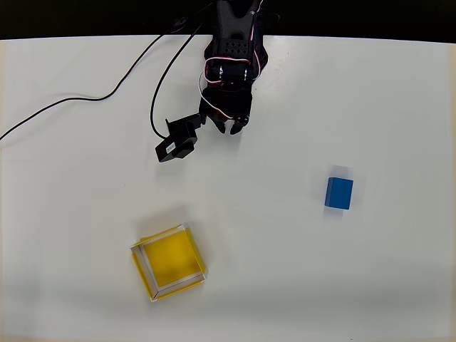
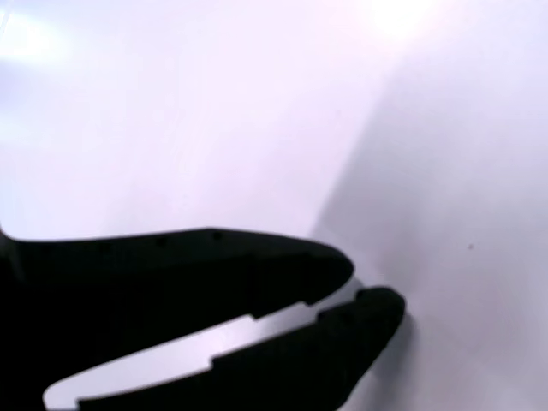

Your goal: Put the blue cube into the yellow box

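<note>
Blue cube (image 1: pixel 339 193) sat untouched on the white bench (image 1: pixel 285 285), well off to the right of the jaws (image 1: pixel 229 127) in the overhead view; the yellow box (image 1: pixel 169 261) lay empty below them. Jaws nearly closed, gripping nothing: everything was left to do.

White table (image 1: pixel 370 92): blue cube (image 1: pixel 338 193), yellow box (image 1: pixel 169 262)

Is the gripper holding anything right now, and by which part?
Nothing is held. The gripper is empty with its jaws almost closed; the blue cube lies apart on the table, and the yellow box is empty.
</note>
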You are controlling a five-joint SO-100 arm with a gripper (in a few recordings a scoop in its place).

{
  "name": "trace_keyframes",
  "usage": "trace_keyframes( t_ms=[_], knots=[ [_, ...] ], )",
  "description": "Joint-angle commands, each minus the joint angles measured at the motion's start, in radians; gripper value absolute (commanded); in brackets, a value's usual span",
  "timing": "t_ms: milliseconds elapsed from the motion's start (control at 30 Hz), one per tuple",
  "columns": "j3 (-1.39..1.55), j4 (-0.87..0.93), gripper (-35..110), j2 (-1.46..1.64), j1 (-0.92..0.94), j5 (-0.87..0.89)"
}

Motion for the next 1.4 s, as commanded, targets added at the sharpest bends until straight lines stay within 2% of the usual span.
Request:
trace_keyframes(
  t_ms=[0, 133, 233, 567, 767, 900, 1100, 1367],
  knots=[
    [0.026, 0.005, 5, 0.029, 0.009, -0.021],
    [0.026, 0.005, 5, 0.029, 0.008, -0.02],
    [0.026, 0.014, 5, 0.029, 0.005, -0.086],
    [0.026, 0.012, 5, 0.028, 0.003, -0.087],
    [-0.031, -0.178, 16, -0.103, 0.006, -0.071],
    [-0.204, -0.29, 29, -0.302, -0.012, 0.014],
    [-0.531, -0.29, 40, -0.589, -0.084, 0.106],
    [-1.083, -0.114, 43, -1.054, -0.227, 0.305]
  ],
)
